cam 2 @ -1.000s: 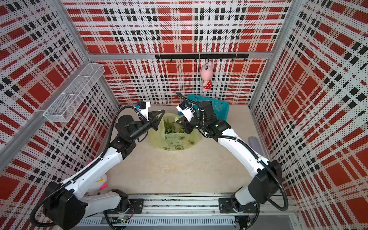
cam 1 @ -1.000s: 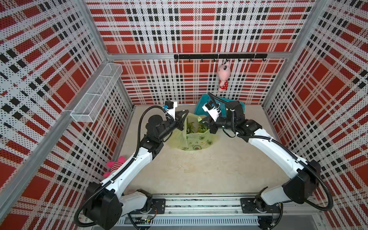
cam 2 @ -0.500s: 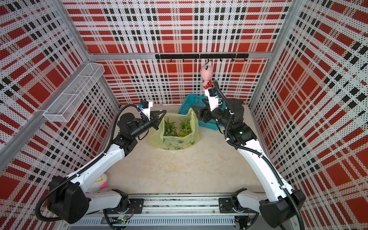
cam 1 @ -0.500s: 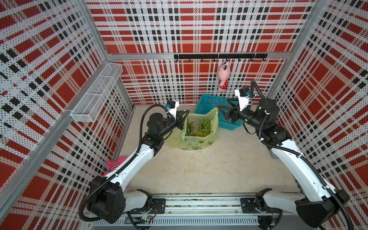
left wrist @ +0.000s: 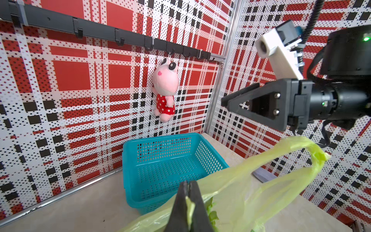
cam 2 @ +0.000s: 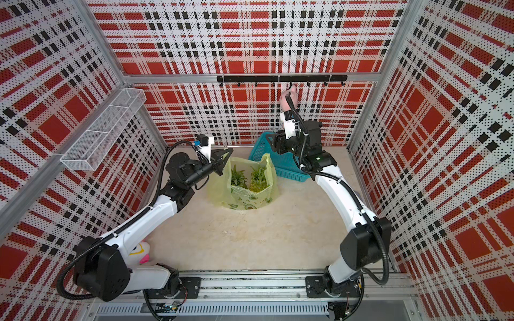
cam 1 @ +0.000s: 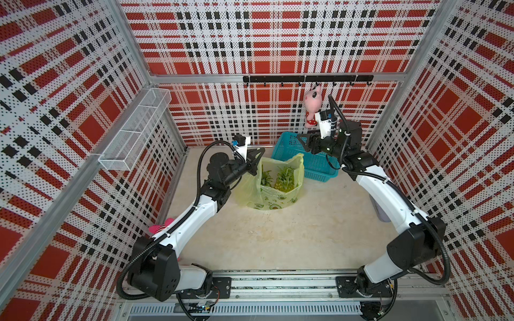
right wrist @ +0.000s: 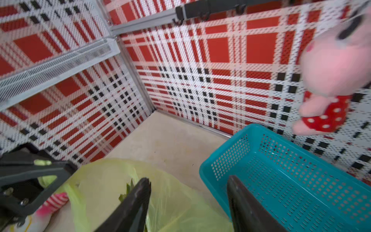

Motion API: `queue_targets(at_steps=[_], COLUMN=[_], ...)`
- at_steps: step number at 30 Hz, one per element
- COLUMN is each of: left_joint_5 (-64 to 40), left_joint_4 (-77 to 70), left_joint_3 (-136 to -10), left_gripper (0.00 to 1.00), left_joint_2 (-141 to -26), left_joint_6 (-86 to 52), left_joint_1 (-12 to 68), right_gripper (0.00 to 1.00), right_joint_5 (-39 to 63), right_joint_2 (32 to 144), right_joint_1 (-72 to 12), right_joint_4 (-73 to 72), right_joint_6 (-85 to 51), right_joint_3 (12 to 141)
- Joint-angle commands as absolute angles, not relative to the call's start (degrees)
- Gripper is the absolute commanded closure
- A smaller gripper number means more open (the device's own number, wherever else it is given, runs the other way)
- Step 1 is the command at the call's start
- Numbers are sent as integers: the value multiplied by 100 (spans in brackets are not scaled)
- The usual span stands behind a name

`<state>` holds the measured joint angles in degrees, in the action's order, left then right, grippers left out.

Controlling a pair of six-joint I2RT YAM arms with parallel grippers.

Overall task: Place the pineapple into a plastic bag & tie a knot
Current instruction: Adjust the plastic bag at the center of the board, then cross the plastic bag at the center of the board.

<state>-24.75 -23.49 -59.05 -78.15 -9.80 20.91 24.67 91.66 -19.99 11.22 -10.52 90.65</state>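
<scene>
The yellow-green plastic bag [cam 1: 274,194] [cam 2: 247,194] stands open on the table with avocado prints low on its side. Pineapple [cam 1: 283,183] [cam 2: 257,182] sits inside, its green leafy tops showing. My left gripper [cam 1: 257,164] [cam 2: 224,162] [left wrist: 188,183] is shut on the bag's near handle strip and holds it up. The bag's other handle [left wrist: 313,152] stands free. My right gripper [cam 1: 301,141] [cam 2: 271,141] [right wrist: 188,180] is open above the basket's edge, apart from the bag [right wrist: 112,180], with nothing between its fingers. No knot is in view.
A teal mesh basket [cam 1: 311,164] [cam 2: 281,164] [left wrist: 160,166] [right wrist: 291,180] stands just behind the bag. A pink plush [cam 1: 313,108] [left wrist: 164,90] hangs from the hook rail [cam 1: 306,79]. A wire shelf [cam 1: 133,133] juts from the left wall. Another plush toy [cam 2: 141,250] lies by the left arm's base.
My right gripper let go of the bag's far side, opened, and drew back up and to the right over the basket. The left gripper has kept its grip.
</scene>
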Motion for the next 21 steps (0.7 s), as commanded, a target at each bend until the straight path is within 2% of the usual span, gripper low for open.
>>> queue_targets(at_steps=[1, 6, 21], left_joint_5=[-2671, -2826, -3197], left_joint_4=[-2489, -2518, -2966], left_joint_3=[-6143, -6343, -6393], left_gripper=[100, 100, 100], left_joint_2=[-7987, -8197, -8323], left_joint_6=[-835, -897, -1533], left_joint_1=[2036, 2026, 1930], right_gripper=[33, 30, 36], right_joint_5=[3624, 3766, 4468], right_joint_2=[9324, 9599, 10176], right_joint_1=[-2321, -2748, -3153], right_joint_4=[1408, 1704, 469], right_joint_6=[-237, 388, -273], right_joint_3=[9321, 9390, 9099])
